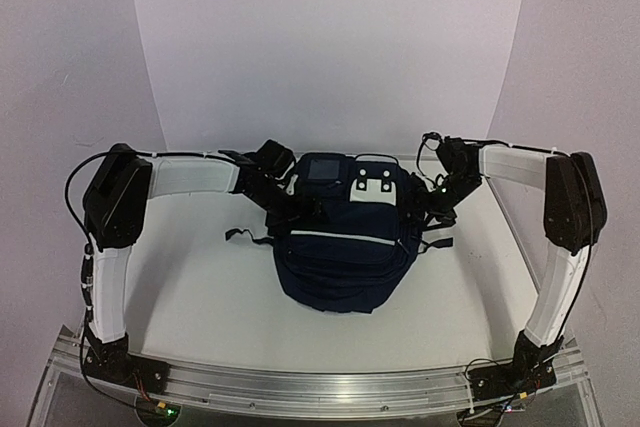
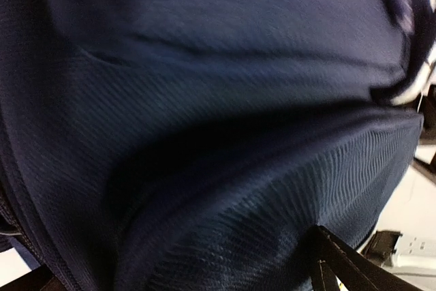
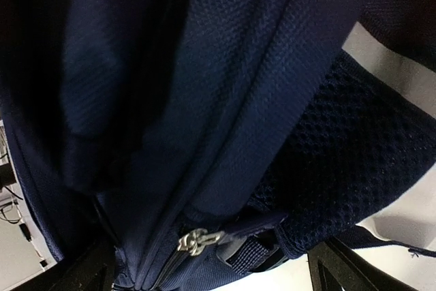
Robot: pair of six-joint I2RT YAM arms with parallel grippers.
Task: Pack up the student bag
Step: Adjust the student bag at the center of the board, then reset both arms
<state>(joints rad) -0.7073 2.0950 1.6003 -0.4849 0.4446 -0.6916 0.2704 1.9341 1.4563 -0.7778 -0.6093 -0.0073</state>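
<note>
The student bag [image 1: 335,257], a navy backpack with a thin white stripe and a white two-slot patch [image 1: 373,187], lies in the middle of the table. A flat blue-grey panel [image 1: 322,169] shows on its front near the top. My left gripper [image 1: 283,202] is against the bag's upper left side; in the left wrist view [image 2: 187,274] navy fabric [image 2: 204,100] fills the frame between widely spread fingers [image 2: 347,264]. My right gripper [image 1: 425,205] is against the upper right side. In the right wrist view [image 3: 211,270] its jaws stand wide apart around the side seam and a silver zipper pull [image 3: 197,240].
Black straps [image 1: 240,235] trail from the bag's left side onto the white table [image 1: 190,287], and a strap end [image 1: 440,242] lies at its right. A mesh side pocket [image 3: 354,161] shows in the right wrist view. White walls curve round the back.
</note>
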